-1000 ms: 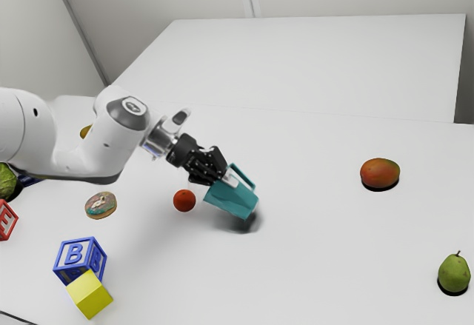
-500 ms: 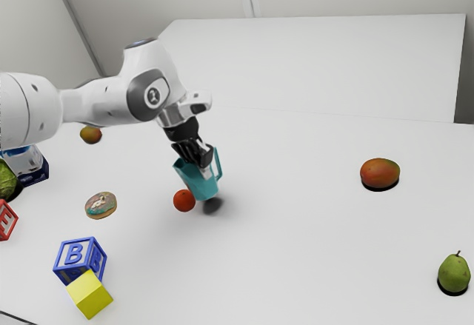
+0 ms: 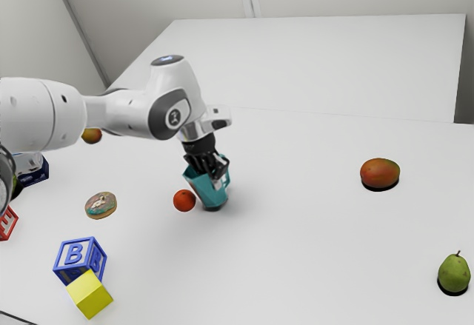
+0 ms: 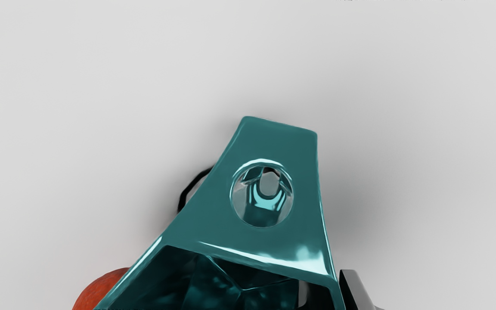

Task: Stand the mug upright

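Mug [image 3: 210, 196] slightly tilted | hand [image 3: 214, 178] clamped on it | grip likely lets me level it onto surface [image 3: 304, 251]

The mug [image 4: 205, 215] is teal; in the exterior view, the pear [image 3: 453, 274] at its four o'clock is green, the B-patterned block [image 3: 75, 254] at eight blue.

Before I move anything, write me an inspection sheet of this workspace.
Surface: white table, no spills seen.
Job's thing: teal mug, leaning, base close to the table; contact unclear.
Tool: gripper shut on the mug near its rim.
Clutter: orange beside the mug; farther off, donut, blue B block, yellow cube, pear, mango, among others.
Cables: thin dark line in the exterior view's lower left corner, possibly a cable.
Surroundings: pale walls.
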